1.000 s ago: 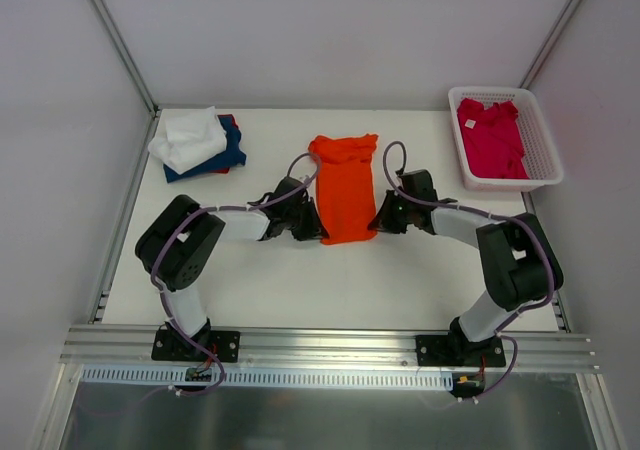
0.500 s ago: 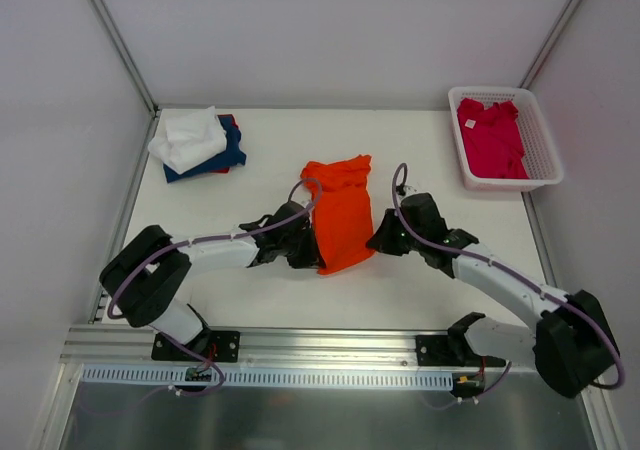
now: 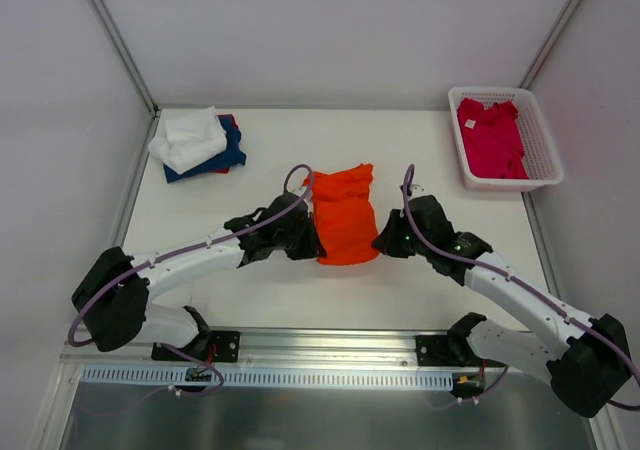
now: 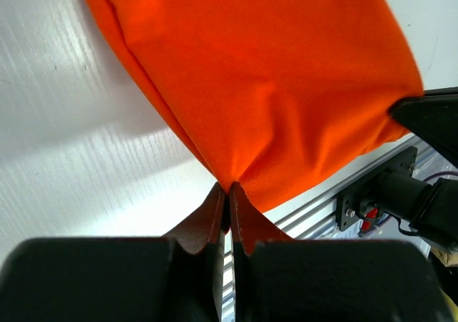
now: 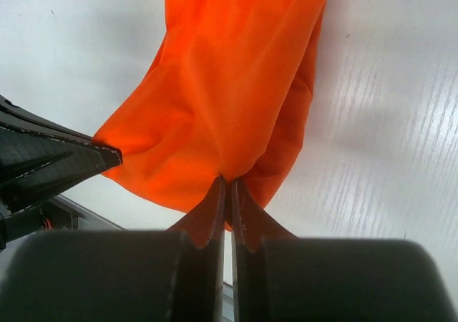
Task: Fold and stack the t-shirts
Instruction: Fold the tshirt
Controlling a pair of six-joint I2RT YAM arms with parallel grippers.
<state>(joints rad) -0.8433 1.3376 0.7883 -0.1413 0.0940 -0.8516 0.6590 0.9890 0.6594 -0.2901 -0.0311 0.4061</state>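
Note:
An orange t-shirt [image 3: 345,220] hangs bunched between my two grippers over the middle of the table. My left gripper [image 3: 316,247] is shut on its near left corner, pinching the cloth [image 4: 272,79] at the fingertips [image 4: 229,189]. On the other side my right gripper [image 3: 378,242] is shut on the near right corner, orange cloth [image 5: 229,86] squeezed between its tips [image 5: 228,181]. A folded white t-shirt [image 3: 188,137] lies on a navy one [image 3: 228,155] at the back left. A crimson-pink t-shirt [image 3: 492,135] lies in the basket.
The white mesh basket [image 3: 545,140] stands at the back right corner. A metal rail [image 3: 320,345] runs along the near table edge by the arm bases. White walls enclose the table on three sides.
Both grippers have pulled the orange t-shirt toward the near edge and lifted it; the shirt went from lying long and flat to hanging shorter and bunched. Both arms have stretched out wider.

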